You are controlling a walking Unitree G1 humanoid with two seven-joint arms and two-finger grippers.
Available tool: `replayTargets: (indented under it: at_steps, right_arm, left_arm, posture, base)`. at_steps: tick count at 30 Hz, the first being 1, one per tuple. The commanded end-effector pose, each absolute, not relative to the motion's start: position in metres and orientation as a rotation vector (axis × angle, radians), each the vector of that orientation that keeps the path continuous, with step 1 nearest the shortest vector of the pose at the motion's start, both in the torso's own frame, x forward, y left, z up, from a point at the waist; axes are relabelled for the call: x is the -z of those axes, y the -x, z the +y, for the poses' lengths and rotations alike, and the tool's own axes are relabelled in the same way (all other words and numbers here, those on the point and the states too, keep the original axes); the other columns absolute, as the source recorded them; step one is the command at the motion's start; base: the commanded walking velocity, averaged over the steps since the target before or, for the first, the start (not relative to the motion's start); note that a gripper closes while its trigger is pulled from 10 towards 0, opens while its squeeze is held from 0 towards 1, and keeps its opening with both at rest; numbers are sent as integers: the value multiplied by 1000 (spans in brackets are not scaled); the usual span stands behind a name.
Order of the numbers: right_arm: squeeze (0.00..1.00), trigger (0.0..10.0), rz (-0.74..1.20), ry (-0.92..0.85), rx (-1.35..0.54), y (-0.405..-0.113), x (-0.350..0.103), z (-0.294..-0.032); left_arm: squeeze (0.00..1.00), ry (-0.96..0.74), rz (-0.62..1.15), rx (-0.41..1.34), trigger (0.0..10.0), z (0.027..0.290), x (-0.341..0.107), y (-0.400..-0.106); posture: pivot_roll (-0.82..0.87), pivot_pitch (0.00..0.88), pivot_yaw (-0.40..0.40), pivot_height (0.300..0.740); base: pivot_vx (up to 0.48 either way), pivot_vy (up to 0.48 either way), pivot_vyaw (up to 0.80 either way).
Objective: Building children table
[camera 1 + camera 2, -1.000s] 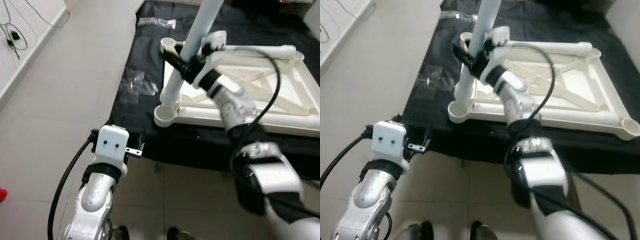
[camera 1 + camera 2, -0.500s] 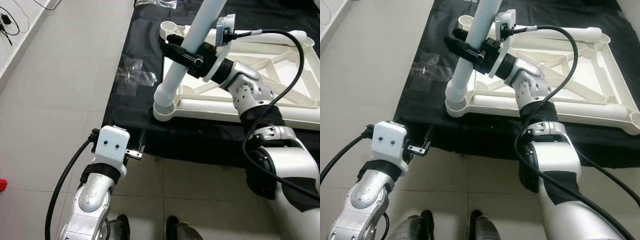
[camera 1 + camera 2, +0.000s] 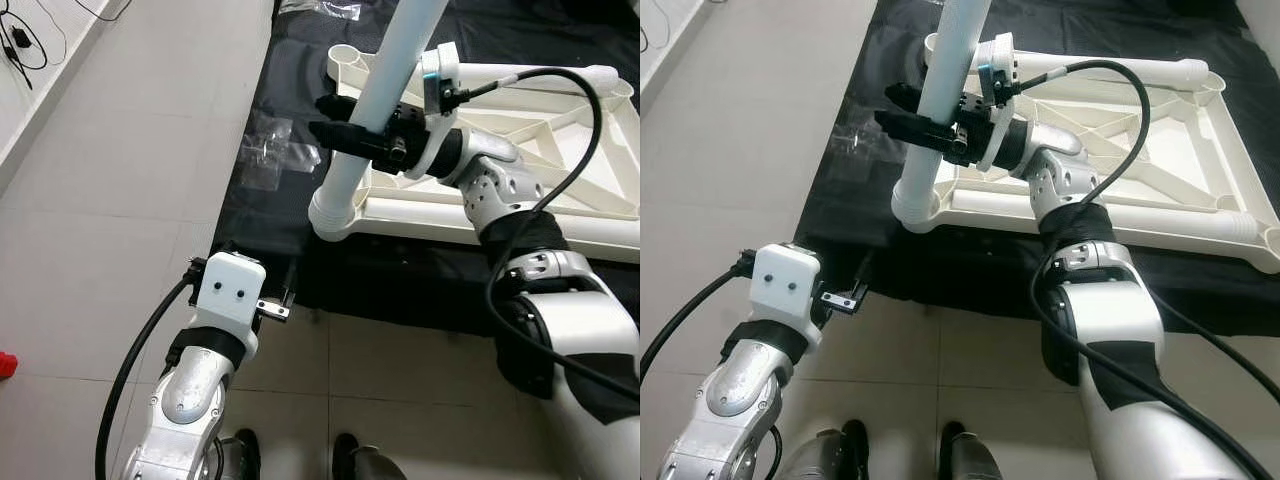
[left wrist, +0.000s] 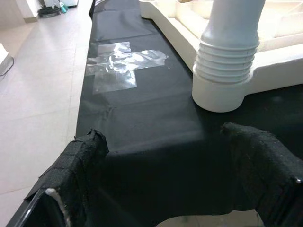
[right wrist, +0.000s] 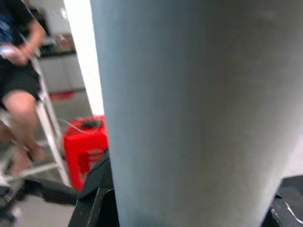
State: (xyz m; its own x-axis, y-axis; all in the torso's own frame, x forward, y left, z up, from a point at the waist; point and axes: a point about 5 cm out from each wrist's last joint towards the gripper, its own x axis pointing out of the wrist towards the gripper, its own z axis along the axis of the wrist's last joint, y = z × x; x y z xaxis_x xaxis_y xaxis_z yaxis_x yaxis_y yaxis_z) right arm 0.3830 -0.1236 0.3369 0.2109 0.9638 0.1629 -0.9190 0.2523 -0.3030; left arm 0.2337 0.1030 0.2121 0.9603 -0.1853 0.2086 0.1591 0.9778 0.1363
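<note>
Table leg (image 3: 385, 85), the white plastic tube, stands tilted with its ribbed foot in the near-left corner socket (image 3: 330, 218) of the upturned white tabletop (image 3: 560, 130), which lies on a black cloth (image 3: 290, 90) over a work table. Our right gripper (image 3: 345, 135) is clamped around the leg partway up. Our left gripper (image 4: 170, 170) hangs low with its padded fingers spread wide and empty, just at the near edge of the cloth.

What could go wrong, we reckon: the leg leans, so if we push down now it may jam crooked in the socket or pop out. The tabletop isn't held down by anything, so a sideways shove could slide it over the cloth. Twisting with a tight hold might also make the fingers slip on the smooth tube.

Some strips of clear tape lie on the cloth beside the socket. In the right wrist view a person (image 5: 19, 71) sits in the background near a red stool (image 5: 85, 142).

No brands, labels or writing we can read anywhere.
</note>
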Motion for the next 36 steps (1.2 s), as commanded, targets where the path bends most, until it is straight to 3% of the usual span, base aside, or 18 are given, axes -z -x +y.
replayTargets:
  at_steps: [1,20,24,36]
  right_arm:
    - [0,10000,-209,194,-1270,-389,-312,-126]
    - [0,10000,-125,209,-1448,-382,-294,-122]
    - [0,10000,-121,224,-1408,-385,-288,-116]
    - [0,10000,-115,243,-1035,-402,-280,-119]
  left_arm:
    - [0,-105,-195,188,10000,99,-207,-233]
    - [0,-101,-202,184,10000,97,-207,-233]
    - [0,-101,-205,182,10000,97,-208,-234]
    - [0,-104,-209,180,10000,98,-209,-236]
  posture:
    - [98,319,-62,740]
    - [93,322,-69,740]
    - [95,321,-70,740]
    - [90,316,-65,740]
  base:
    - [0,0,0]
    - [0,0,0]
    - [0,0,0]
    - [0,0,0]
